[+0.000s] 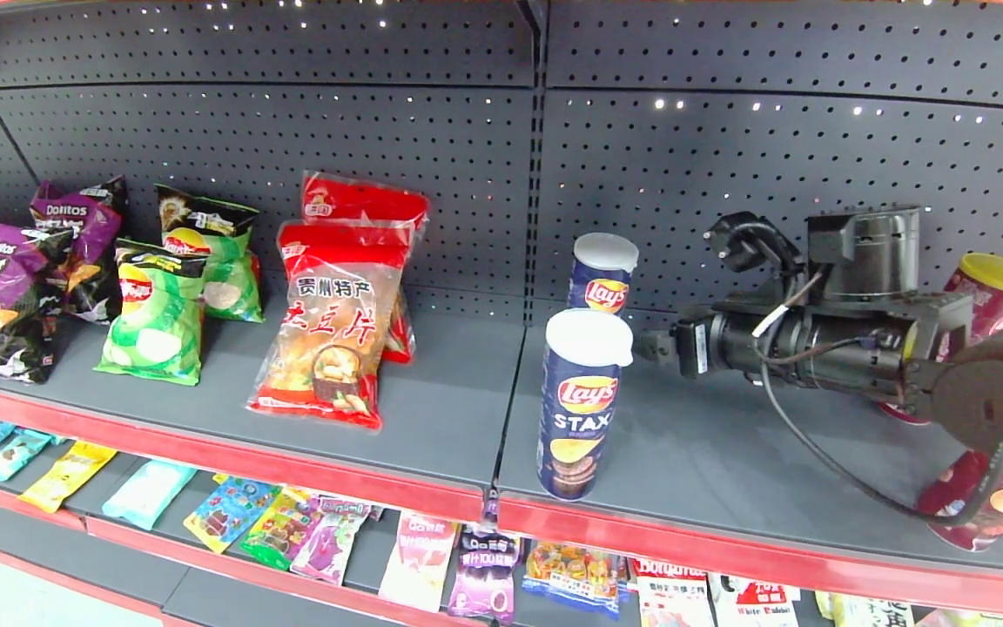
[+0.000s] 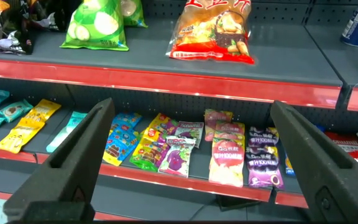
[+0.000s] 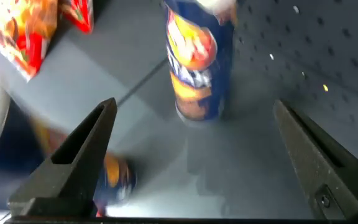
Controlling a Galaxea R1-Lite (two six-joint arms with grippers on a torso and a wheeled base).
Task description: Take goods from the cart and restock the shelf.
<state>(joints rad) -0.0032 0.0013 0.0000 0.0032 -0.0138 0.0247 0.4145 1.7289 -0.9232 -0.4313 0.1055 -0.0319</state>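
Two blue chip cans with white lids stand on the grey shelf (image 1: 710, 453), one at the front (image 1: 580, 405) and one behind it (image 1: 602, 274). My right gripper (image 1: 654, 344) hangs just right of them, over the shelf. In the right wrist view it (image 3: 194, 107) is open and holds nothing, and the rear blue can (image 3: 197, 62) stands ahead of it, apart from the fingers (image 3: 79, 155). The front can (image 3: 114, 177) shows blurred off to one side. My left gripper (image 2: 192, 104) is open and holds nothing, out in front of the lower shelf's candy packs (image 2: 225, 152).
Red chip cans (image 1: 993, 292) stand at the shelf's right end behind my right arm. Large red snack bags (image 1: 332, 335), green chip bags (image 1: 158, 313) and purple chip bags (image 1: 5, 296) fill the left section. A black pegboard (image 1: 728, 165) backs the shelf. Bare shelf lies between blue and red cans.
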